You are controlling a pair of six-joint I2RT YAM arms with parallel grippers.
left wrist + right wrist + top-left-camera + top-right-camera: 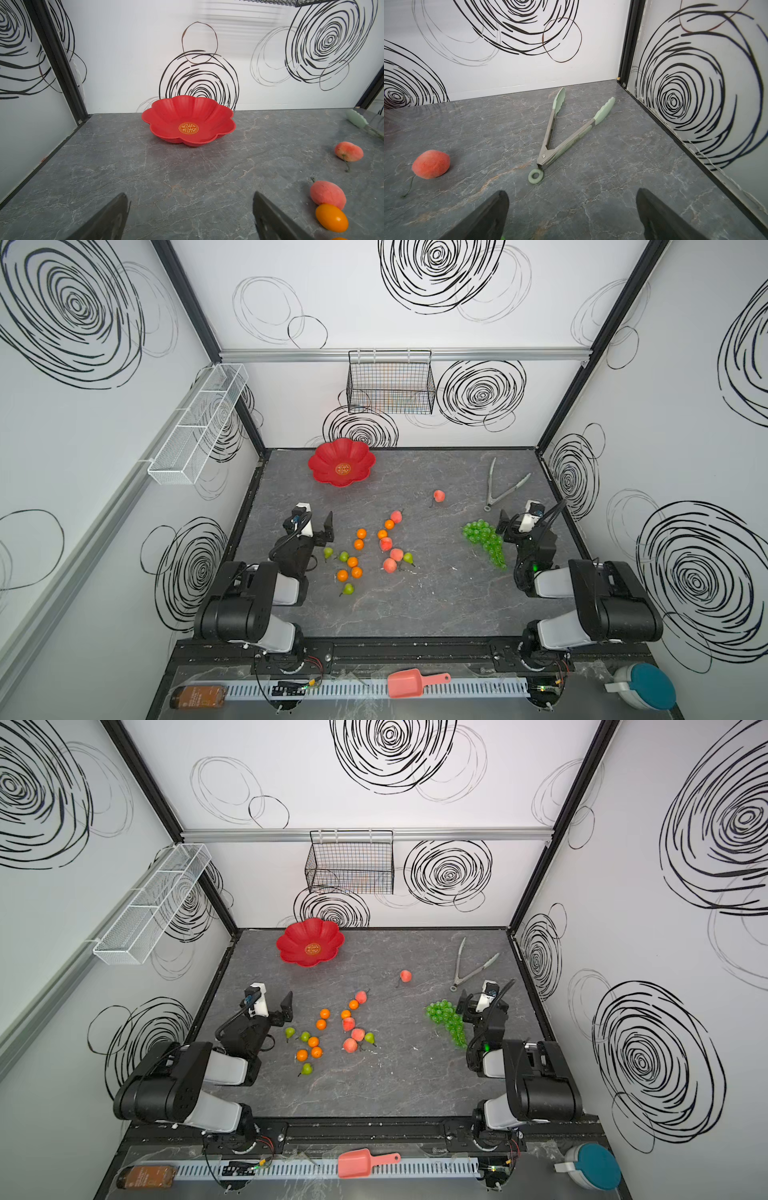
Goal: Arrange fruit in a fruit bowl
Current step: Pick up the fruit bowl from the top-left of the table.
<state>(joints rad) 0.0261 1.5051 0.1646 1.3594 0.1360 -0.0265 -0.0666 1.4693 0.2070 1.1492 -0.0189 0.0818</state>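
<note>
Fruit lies loose on the counter and none of it is in the fruit bowl, so by my reading the task has not started and every piece is left to move. The bowl sits empty near the back wall, towards the left, with its gold emblem bare in both top views. Well in front of it, a loose cluster spreads across the middle of the counter: seven tangerines, four peaches and four pears. A fifth peach lies alone further back, and the bunch of grapes lies towards the right. A pair of tongs lies splayed near the back right corner, untouched.

The left arm and right arm are folded low at the front of the counter, claws aimed at the back wall. The left claw hovers at the left edge of the cluster, just beside a pear, and faces the bowl squarely. Its jaws are spread with only bare counter between them. The right claw sits just to the right of the grapes, facing the tongs, jaws likewise released wide and holding nothing.
</note>
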